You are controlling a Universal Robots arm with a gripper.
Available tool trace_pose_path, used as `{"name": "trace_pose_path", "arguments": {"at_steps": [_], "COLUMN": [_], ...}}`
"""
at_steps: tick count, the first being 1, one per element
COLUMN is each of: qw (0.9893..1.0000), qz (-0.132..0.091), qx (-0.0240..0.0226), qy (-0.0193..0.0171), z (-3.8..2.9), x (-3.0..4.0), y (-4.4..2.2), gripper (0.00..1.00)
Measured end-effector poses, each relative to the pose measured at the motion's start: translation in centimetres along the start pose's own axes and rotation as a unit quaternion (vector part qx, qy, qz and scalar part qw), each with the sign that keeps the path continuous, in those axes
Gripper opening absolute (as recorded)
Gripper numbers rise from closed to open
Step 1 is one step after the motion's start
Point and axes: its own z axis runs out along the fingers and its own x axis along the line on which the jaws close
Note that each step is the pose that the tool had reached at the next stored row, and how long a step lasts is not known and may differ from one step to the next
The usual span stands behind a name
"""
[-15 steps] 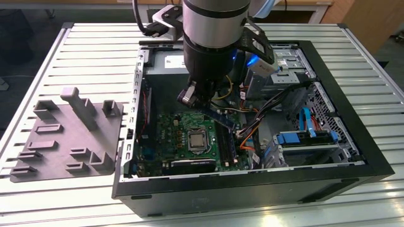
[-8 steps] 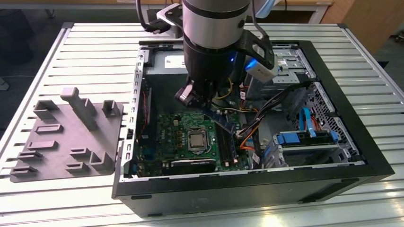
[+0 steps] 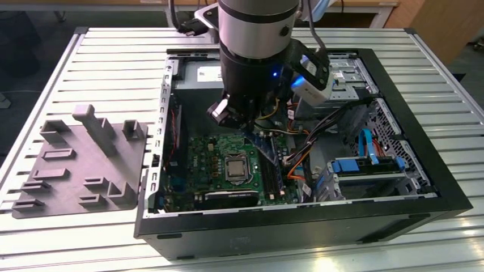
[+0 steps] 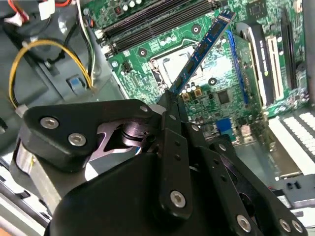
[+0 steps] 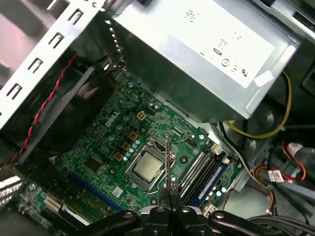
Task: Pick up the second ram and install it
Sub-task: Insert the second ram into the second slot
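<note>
Slatted tabletop point(image 3: 90, 62), open computer case point(image 3: 446, 187) laid on it. The second ram point(image 4: 203, 49) was held tilted over the motherboard point(image 5: 98, 147), one end pinched flat between closed jaws. It was judged light, stiff and fragile, best gripped by the faces with the contacts spared.
</note>
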Motion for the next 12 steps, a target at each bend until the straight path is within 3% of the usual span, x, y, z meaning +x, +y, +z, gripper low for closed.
{"name": "trace_pose_path", "arguments": {"at_steps": [3, 6, 9, 12], "qw": [0.9996, 0.9985, 0.9967, 0.9941], "qz": [0.027, 0.054, 0.081, 0.108], "qx": [0.0016, 0.0033, 0.0049, 0.0065], "qy": [-0.0016, -0.0031, -0.0047, -0.0062], "z": [0.03, 0.08, 0.13, 0.18], "x": [0.00, 0.00, 0.01, 0.01], "y": [0.00, 0.00, -0.01, -0.01], "gripper": [0.12, 0.12, 0.12, 0.12]}}
